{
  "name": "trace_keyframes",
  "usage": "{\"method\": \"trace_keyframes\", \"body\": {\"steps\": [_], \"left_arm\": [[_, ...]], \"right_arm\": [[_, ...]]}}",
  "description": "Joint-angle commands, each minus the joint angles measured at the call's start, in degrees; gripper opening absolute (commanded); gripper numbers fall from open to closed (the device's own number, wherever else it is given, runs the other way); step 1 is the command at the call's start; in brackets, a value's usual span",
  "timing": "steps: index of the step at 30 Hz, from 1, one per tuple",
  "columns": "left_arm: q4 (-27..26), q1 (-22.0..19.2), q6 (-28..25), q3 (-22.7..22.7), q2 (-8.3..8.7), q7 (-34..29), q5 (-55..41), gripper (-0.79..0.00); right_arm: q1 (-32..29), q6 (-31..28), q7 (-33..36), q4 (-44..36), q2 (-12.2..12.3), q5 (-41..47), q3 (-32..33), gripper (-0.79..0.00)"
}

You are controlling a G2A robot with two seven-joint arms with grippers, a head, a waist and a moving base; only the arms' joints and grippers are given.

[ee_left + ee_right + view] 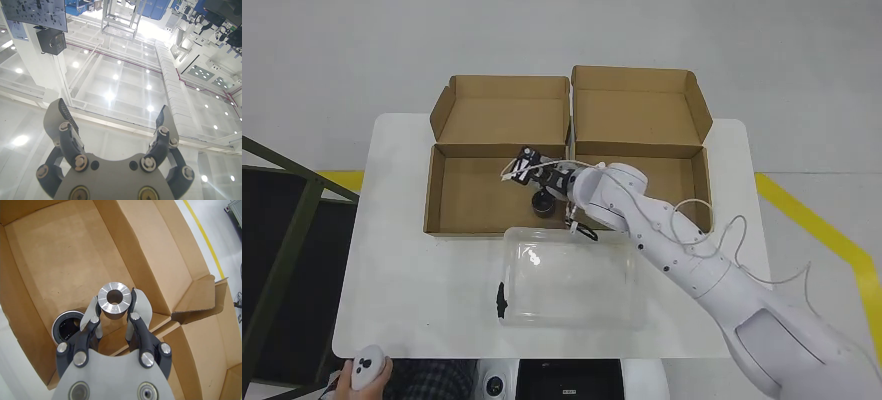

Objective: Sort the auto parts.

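The right arm (672,245) stretches forward and leftward, its gripper (115,300) angled down, jaws clamped on a metal sleeve (113,312). The left gripper (113,115) points upward, jaws spread wide.

A thick-walled silver steel bushing (115,300) sits clamped in the right end effector (115,303) over the left cardboard box (56,256). A black linear bearing (66,326) lies toward that box's near right corner.

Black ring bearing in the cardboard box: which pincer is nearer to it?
Right. The right pincer, shut on a steel bushing, hangs just beside the bearing over the same box. The left pincer is open and points up at the ceiling, not toward the box.
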Motion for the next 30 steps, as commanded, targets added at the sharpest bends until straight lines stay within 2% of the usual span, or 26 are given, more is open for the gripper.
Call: {"method": "trace_keyframes", "body": {"steps": [1,5,16,23,27,30], "left_arm": [[0.00,0.00,0.00,0.00,0.00,0.00,0.00,0.000],[0.00,0.00,0.00,0.00,0.00,0.00,0.00,0.000],[0.00,0.00,0.00,0.00,0.00,0.00,0.00,0.000],[0.00,0.00,0.00,0.00,0.00,0.00,0.00,0.000],[0.00,0.00,0.00,0.00,0.00,0.00,0.00,0.000],[0.00,0.00,0.00,0.00,0.00,0.00,0.00,0.000]], "right_arm": [[0.20,-0.16,0.11,0.47,-0.28,0.08,0.09,-0.536],[0.44,-0.53,0.40,1.19,-0.76,0.14,0.33,-0.511],[-0.64,-2.66,-0.77,-1.45,-0.91,-0.33,2.73,-0.526],[-4.90,-5.87,-1.47,-10.28,0.66,-0.71,6.99,-0.517],[-9.22,-7.18,-2.05,-17.34,2.02,-1.73,10.39,-0.520],[-13.39,-8.62,-2.54,-22.99,3.22,-2.76,13.34,-0.493]]}}
